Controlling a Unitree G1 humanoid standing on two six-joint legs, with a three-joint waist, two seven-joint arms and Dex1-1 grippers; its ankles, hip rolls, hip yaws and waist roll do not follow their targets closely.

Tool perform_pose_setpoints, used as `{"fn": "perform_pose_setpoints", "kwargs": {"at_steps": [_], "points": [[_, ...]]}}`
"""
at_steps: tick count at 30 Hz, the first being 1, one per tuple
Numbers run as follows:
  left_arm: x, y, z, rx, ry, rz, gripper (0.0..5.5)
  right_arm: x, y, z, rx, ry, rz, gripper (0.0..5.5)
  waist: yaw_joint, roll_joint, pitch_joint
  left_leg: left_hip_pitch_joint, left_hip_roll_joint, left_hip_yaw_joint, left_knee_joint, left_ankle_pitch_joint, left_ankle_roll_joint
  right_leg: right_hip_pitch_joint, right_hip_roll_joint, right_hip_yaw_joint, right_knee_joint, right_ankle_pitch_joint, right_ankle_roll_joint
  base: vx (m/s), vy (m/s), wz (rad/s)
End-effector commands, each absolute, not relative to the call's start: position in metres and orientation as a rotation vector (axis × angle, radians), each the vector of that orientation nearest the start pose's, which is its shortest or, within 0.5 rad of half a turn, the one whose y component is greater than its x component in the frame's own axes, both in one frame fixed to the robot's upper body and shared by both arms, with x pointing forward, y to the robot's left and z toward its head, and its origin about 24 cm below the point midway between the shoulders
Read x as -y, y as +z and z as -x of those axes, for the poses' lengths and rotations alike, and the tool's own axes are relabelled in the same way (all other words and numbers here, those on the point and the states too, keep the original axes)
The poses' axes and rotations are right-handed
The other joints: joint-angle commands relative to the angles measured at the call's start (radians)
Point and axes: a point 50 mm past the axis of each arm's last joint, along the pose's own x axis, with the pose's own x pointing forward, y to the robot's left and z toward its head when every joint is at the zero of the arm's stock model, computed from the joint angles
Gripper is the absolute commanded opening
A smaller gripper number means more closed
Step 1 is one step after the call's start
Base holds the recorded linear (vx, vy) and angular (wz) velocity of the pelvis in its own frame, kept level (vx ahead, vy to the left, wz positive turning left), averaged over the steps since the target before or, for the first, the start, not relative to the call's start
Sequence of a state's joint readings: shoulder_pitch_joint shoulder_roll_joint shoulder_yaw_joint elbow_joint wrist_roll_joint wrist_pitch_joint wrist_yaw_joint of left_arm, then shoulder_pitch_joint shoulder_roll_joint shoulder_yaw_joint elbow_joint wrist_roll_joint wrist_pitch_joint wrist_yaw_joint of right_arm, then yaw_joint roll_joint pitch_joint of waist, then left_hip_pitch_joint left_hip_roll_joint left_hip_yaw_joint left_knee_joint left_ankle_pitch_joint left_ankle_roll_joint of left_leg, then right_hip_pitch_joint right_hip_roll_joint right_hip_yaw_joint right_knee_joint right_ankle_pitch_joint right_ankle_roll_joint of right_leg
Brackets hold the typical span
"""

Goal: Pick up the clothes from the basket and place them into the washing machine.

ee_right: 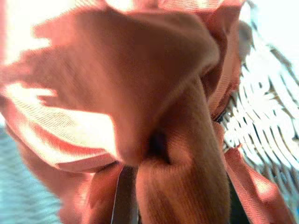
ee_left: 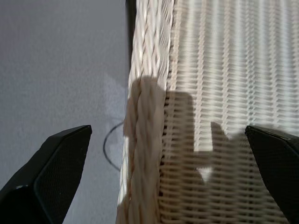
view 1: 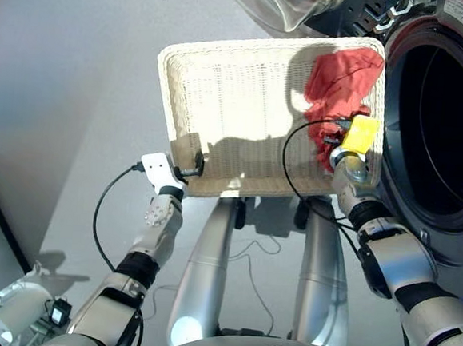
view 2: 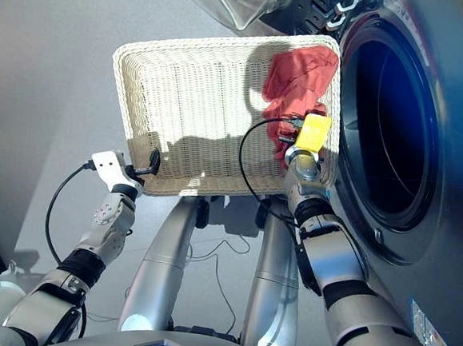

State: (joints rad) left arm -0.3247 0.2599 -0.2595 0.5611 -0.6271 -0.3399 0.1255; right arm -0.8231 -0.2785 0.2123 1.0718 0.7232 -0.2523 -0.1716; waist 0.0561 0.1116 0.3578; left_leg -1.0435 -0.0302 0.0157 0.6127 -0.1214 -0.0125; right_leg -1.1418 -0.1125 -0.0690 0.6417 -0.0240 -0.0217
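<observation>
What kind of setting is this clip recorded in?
Likely a laundry area: a front-loading washing machine with its door open, a cream woven basket before it, and a coral red garment in the basket.

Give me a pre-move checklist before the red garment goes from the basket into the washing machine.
1. Washing machine door open, drum mouth unblocked: ok.
2. Red garment in the right end effector: cloth fills the right wrist view, gathered between the fingers: ok.
3. Garment free of the basket: it lies against the basket's corner by the drum: not ok.
4. Left end effector open, straddling the basket's rim: ok.
5. Other garments in the basket: none visible, only the red one: ok.
6. Black cable looping beside the right wrist, close to the garment: cannot tell if it will snag.
</observation>
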Motion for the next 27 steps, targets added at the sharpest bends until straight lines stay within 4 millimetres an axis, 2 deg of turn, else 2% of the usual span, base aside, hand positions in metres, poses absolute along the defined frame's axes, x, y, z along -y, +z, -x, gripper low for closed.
{"fn": "perform_pose_setpoints", "kwargs": {"at_steps": [1,6,9,12,16,17,20,22,24,26,27], "points": [[-0.184,0.026,-0.296,0.049,0.105,0.280,5.50,0.181,0.108,-0.383,0.160,-0.176,-0.423,0.00,-0.016,0.044,-0.055,0.044,0.003,0.050,-0.086,0.019,0.019,0.076,0.022,0.031,-0.067,-0.013,0.076,0.000,0.000,0.000],[-0.180,0.020,-0.289,0.039,0.094,0.289,5.50,0.207,0.132,-0.371,0.381,-0.300,-0.674,0.00,-0.027,0.068,-0.060,0.076,-0.002,0.059,-0.107,0.019,0.021,0.102,0.025,0.046,-0.090,-0.013,0.081,0.000,0.000,0.000],[-0.179,0.020,-0.287,0.049,0.070,0.285,5.50,0.237,0.165,-0.362,0.568,-0.412,-0.731,0.00,-0.027,0.091,-0.067,0.080,-0.004,0.065,-0.108,0.015,0.023,0.099,0.026,0.058,-0.087,-0.018,0.084,0.000,0.000,0.000],[-0.181,0.016,-0.283,0.038,0.070,0.275,5.50,0.278,0.212,-0.345,0.819,-0.572,-0.798,0.00,-0.023,0.116,-0.075,0.078,-0.008,0.069,-0.102,0.007,0.027,0.087,0.027,0.072,-0.078,-0.022,0.088,0.000,0.000,0.000],[-0.183,0.009,-0.278,0.011,0.063,0.255,5.50,0.316,0.248,-0.328,0.959,-0.771,-0.802,0.00,-0.010,0.137,-0.088,0.082,-0.010,0.079,-0.093,-0.004,0.033,0.080,0.028,0.091,-0.069,-0.023,0.094,0.000,0.000,0.000],[-0.182,0.008,-0.277,0.007,0.059,0.252,5.50,0.318,0.253,-0.326,0.975,-0.789,-0.796,0.00,-0.009,0.138,-0.089,0.082,-0.009,0.080,-0.091,-0.006,0.034,0.080,0.027,0.094,-0.069,-0.023,0.095,0.018,0.012,-0.187],[-0.180,0.005,-0.274,-0.007,0.049,0.247,5.50,0.330,0.254,-0.319,0.988,-0.873,-0.793,0.00,-0.012,0.143,-0.094,0.083,-0.010,0.078,-0.081,-0.011,0.036,0.082,0.028,0.094,-0.061,-0.026,0.095,0.003,-0.003,-0.058],[-0.181,0.005,-0.274,-0.003,0.046,0.241,5.50,0.332,0.237,-0.324,0.898,-0.906,-0.729,0.00,-0.016,0.141,-0.099,0.086,-0.008,0.078,-0.079,-0.012,0.036,0.084,0.027,0.093,-0.058,-0.028,0.093,0.000,0.000,0.000],[-0.181,0.006,-0.273,0.002,0.051,0.246,5.50,0.328,0.223,-0.327,0.834,-0.910,-0.699,0.00,-0.022,0.139,-0.102,0.088,-0.006,0.076,-0.080,-0.012,0.035,0.088,0.028,0.090,-0.061,-0.026,0.090,0.000,0.000,0.000],[-0.181,0.009,-0.273,0.011,0.063,0.251,5.50,0.313,0.207,-0.330,0.792,-0.880,-0.701,0.00,-0.030,0.133,-0.103,0.087,-0.003,0.076,-0.083,-0.011,0.034,0.089,0.032,0.087,-0.066,-0.023,0.088,0.000,0.000,0.000],[-0.182,0.008,-0.273,0.008,0.068,0.248,5.50,0.309,0.197,-0.332,0.747,-0.883,-0.681,5.50,-0.032,0.130,-0.105,0.084,-0.001,0.075,-0.083,-0.011,0.033,0.090,0.032,0.085,-0.068,-0.023,0.087,0.000,0.000,0.000]]}}
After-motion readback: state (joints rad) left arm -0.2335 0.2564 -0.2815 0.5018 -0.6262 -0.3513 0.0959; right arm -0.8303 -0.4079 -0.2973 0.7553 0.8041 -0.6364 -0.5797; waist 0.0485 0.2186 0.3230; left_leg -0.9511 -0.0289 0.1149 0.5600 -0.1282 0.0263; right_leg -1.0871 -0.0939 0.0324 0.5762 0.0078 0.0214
